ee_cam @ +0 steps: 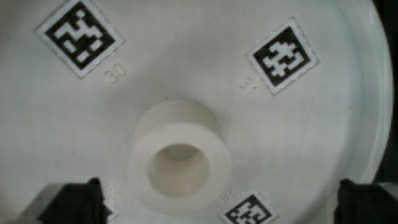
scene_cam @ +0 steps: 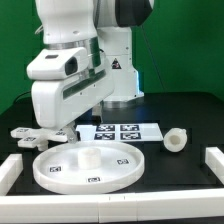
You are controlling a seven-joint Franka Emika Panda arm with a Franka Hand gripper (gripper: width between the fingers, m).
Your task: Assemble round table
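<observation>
The round disc [scene_cam: 90, 168] lies flat by the front edge of the table [scene_cam: 192, 112], central hub upward. The jaws hang over that hub, spread wide apart, holding nothing.

No legible words; only coded tags [ee_cam: 285, 57] with small printed numbers on disc [ee_cam: 196, 60], marker board [scene_cam: 120, 131].

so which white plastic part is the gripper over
The large white rimmed round disc; the white cross-shaped foot piece and short white cylindrical leg lie off to its sides.
</observation>
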